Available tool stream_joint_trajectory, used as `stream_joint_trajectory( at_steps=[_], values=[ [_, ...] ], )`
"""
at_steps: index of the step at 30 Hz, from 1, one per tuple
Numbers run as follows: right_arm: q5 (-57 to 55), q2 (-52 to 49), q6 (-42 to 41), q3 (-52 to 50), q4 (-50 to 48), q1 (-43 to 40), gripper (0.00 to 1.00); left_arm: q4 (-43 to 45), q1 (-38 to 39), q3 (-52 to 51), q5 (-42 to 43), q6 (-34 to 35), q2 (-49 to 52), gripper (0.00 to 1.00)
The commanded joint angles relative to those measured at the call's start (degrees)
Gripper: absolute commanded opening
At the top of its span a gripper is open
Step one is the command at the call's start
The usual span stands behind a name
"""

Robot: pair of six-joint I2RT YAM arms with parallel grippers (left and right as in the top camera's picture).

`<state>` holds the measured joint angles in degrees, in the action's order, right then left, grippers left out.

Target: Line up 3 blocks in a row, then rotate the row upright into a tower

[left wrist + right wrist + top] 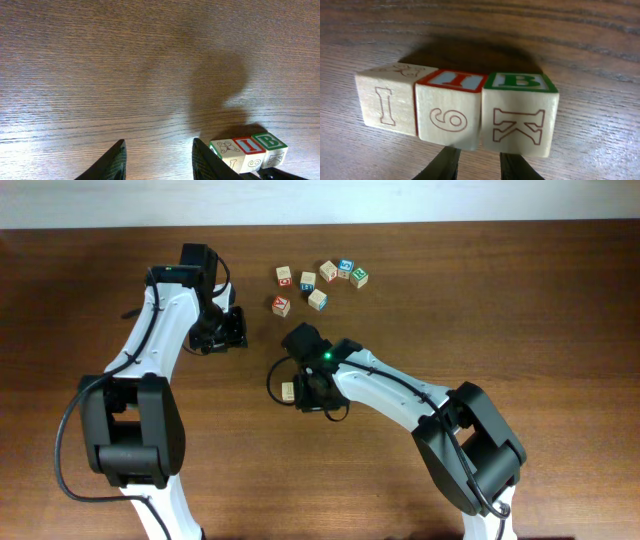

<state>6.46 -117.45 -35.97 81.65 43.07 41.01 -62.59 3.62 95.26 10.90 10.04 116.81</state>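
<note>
Three pale wooden blocks lie in a tight row on the table. In the right wrist view, the left block [385, 100] shows an I on its side. The middle block [449, 117] has a red-framed top and a 9. The right block [520, 122] has a green B on top and a K. My right gripper [484, 165] is narrowly open just short of them, with bare wood between its fingers. In the overhead view it [300, 392] covers most of the row, and only one block [288, 390] shows. My left gripper [159, 160] is open and holds nothing, and the row [249, 146] lies to its right.
Several other alphabet cubes [320, 280] sit scattered at the back of the table, beyond both grippers. The left arm's gripper [228, 330] hovers up and to the left of the row. The brown table [520, 300] stretches away on all sides.
</note>
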Motion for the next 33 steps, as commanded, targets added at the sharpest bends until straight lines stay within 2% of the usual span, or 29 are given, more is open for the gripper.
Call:
stream_joint_trajectory(
  at_steps=[1, 7, 9, 10, 11, 16, 22, 24, 27, 33],
  values=[
    [-0.7, -0.35, -0.31, 3.37, 3.58, -0.11, 0.29, -0.11, 0.02, 0.79, -0.39, -0.7, 0.5, 0.4],
    [-0.7, 4.9, 1.11, 5.25, 6.29, -0.17, 0.29, -0.17, 0.02, 0.79, -0.39, -0.7, 0.5, 0.38],
    [-0.79, 6.93, 2.23, 5.88, 7.3, -0.28, 0.29, -0.26, 0.02, 0.81, -0.39, -0.72, 0.48, 0.32],
    [-1.01, 8.11, 2.78, 6.32, 7.8, -0.28, 0.3, -0.5, 0.0, 0.87, -0.26, -0.72, 0.48, 0.31],
    [-1.22, 9.4, 3.45, 6.97, 8.57, -0.35, 0.34, -1.42, 0.0, 1.38, -0.17, -0.72, 0.37, 0.3],
    [-1.79, 13.92, 5.64, 10.69, 12.61, -2.56, 0.35, -5.22, 0.02, 2.99, -0.22, -0.74, -3.34, 0.25],
    [-2.03, 18.75, 8.39, 13.9, 18.32, -8.13, 0.46, -6.75, 0.04, 2.99, -0.37, -0.74, -13.66, 0.24],
    [-2.01, 19.08, 8.79, 13.9, 19.3, -9.79, 0.56, -7.41, 0.5, 2.99, -1.18, -0.76, -15.91, 0.24],
    [-2.03, 19.04, 8.79, 13.81, 21.75, -12.61, 0.61, -8.7, 2.75, 2.97, -3.34, -0.76, -18.6, 0.27],
    [-2.25, 18.82, 10.27, 13.79, 21.99, -13.77, 0.75, -9.94, 5.4, 2.93, -4.92, -0.74, -19.15, 0.27]
  ],
)
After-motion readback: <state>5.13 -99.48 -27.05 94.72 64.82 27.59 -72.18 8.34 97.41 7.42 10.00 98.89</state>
